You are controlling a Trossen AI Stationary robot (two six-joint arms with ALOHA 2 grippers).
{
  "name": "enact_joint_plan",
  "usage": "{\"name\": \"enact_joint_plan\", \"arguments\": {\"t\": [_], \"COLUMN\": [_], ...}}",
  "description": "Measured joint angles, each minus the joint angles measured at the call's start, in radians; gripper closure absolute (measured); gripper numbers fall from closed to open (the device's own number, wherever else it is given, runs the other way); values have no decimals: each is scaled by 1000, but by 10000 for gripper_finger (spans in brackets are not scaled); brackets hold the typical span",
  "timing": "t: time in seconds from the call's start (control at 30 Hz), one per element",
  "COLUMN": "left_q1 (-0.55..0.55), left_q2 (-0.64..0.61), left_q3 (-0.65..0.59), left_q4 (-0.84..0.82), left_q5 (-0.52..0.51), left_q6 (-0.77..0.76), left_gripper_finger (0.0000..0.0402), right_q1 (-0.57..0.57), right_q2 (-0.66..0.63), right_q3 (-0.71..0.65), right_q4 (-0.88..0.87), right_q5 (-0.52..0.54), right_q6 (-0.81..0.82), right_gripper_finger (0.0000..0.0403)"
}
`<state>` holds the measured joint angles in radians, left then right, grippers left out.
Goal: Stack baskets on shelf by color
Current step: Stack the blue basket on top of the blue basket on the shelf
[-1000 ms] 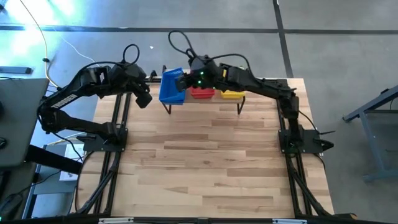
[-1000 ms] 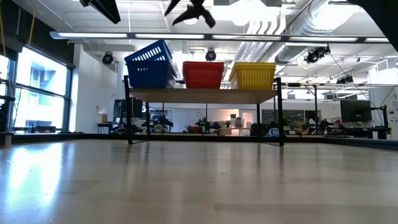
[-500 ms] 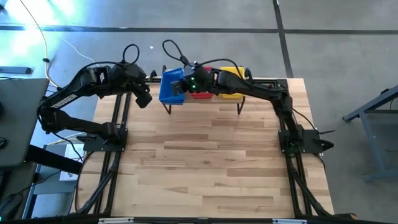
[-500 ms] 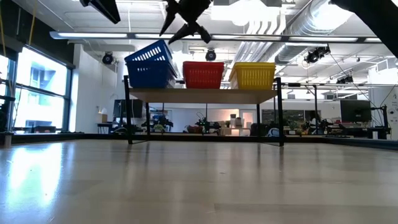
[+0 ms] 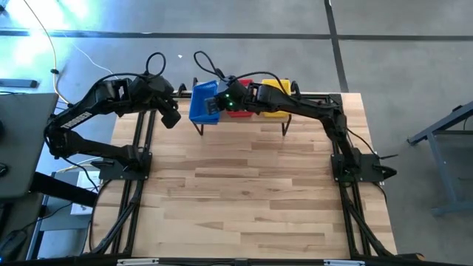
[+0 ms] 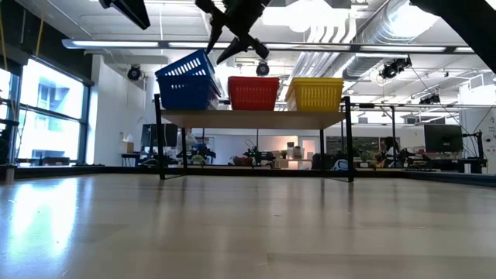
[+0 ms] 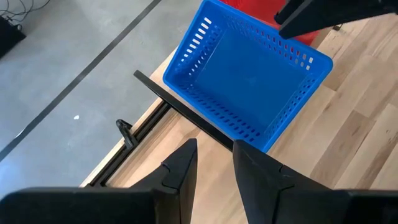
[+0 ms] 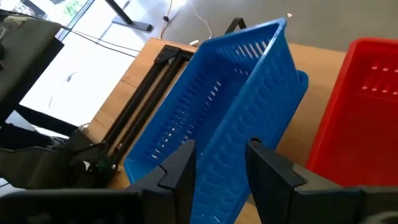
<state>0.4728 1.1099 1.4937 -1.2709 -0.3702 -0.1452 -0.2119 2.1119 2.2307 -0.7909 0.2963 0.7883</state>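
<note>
The shelf (image 6: 252,118) carries three stacks side by side: blue baskets (image 6: 186,80), red baskets (image 6: 253,93) and yellow baskets (image 6: 315,93). The top blue basket (image 8: 217,118) sits tilted on the blue ones under it, with its side toward the red stack raised. My right gripper (image 6: 239,48) is open just above that raised side. Its fingers stand on either side of the basket's wall (image 8: 249,124). I see no touch. My left gripper (image 5: 171,118) hovers open beyond the shelf's left end, to the left of the blue basket (image 7: 249,81), and holds nothing.
The wooden tabletop (image 5: 236,192) stretches wide in front of the shelf. Black frame rails (image 5: 140,148) run along the table's left and right sides. The red stack (image 8: 360,118) stands close beside the blue basket's raised wall.
My right gripper has come down toward the top blue basket's raised side. It has stayed open. The baskets and my left arm have kept still.
</note>
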Motion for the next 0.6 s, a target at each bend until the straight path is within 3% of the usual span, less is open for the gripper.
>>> {"name": "enact_joint_plan", "arguments": {"t": [0.6], "left_q1": [0], "left_q2": [0], "left_q3": [0], "left_q4": [0], "left_q5": [0], "left_q6": [-9], "left_gripper_finger": [308], "right_q1": [0], "right_q2": [19], "right_q3": [6], "right_q4": [-83], "right_q5": [22], "right_q6": [0], "right_gripper_finger": [279]}}
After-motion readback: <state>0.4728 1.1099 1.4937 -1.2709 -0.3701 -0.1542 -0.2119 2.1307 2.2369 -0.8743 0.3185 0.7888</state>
